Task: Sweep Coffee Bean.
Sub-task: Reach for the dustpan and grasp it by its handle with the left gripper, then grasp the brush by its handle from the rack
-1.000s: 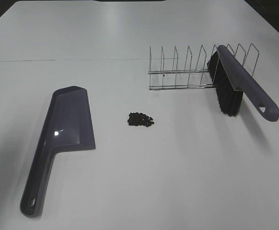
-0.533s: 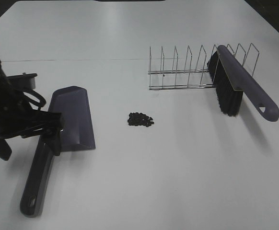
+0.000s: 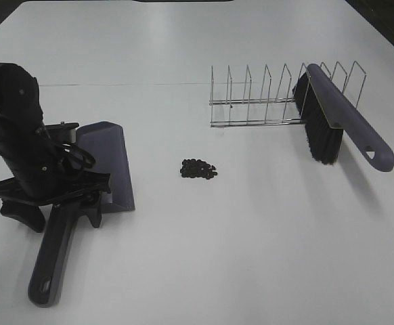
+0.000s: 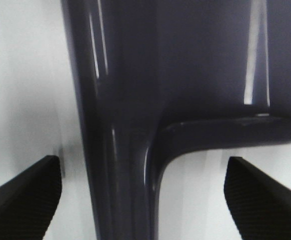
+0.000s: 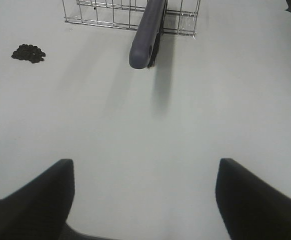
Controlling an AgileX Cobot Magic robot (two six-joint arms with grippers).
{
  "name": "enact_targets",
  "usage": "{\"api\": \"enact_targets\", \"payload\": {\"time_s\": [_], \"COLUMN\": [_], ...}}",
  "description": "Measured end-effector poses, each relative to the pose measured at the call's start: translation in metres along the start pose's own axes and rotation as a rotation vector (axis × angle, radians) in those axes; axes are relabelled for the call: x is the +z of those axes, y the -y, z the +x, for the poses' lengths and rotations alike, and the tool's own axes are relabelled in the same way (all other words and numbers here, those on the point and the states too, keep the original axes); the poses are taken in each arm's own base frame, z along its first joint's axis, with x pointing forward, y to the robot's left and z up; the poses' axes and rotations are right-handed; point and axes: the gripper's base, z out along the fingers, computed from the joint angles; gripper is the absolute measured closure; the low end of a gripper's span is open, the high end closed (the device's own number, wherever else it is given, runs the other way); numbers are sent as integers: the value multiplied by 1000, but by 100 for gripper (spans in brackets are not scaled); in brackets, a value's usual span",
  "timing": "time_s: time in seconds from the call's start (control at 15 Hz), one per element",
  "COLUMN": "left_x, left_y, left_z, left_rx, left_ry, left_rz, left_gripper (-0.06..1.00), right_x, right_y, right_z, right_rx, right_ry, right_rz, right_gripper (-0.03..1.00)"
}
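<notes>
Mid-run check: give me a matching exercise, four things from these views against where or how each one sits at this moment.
Things
1. dustpan
2. brush
3. coffee bean cluster
4. left gripper

States
A. propped in the wire rack, bristles down
B. open, one finger on each side of a handle
C. lying flat on the left part of the table
D. small dark heap on bare table near the middle

Pairs: 1-C, 2-A, 3-D, 4-B
</notes>
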Motion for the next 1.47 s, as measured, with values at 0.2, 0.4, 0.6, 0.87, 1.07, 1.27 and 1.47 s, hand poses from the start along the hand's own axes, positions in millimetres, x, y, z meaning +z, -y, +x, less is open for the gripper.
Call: {"api": "enact_targets", "payload": {"time_s": [0.2, 0.4, 0.6, 0.87, 1.07, 1.27, 1.47], "left_x": [3, 6, 6, 6, 6, 6, 6], "left_y": [-1, -4, -7, -8, -8, -8, -9], "left_z": [-2, -3, -4, -4, -5, -5, -5], "left_rx": [8, 49, 81, 154, 259, 280, 306], "left_ry": [-1, -12, -7, -1, 1, 2, 0], "left_rz": [-14, -58, -81, -96, -98, -101, -111], "left_gripper": [26, 44, 58, 58, 58, 58, 58], "right_x": [0, 0, 0, -1, -1, 14, 49], "right_y": [0, 0, 0, 2, 5, 10, 11], "right_z": [0, 0, 0, -5, -36, -86, -142], "right_rx": [0, 0, 22, 80, 172, 153, 139], "right_ry": [0, 0, 0, -8, -73, -183, -311], "right_rz": [0, 0, 0, 19, 50, 97, 111], "right_gripper": [28, 28, 28, 29, 31, 31, 31]}}
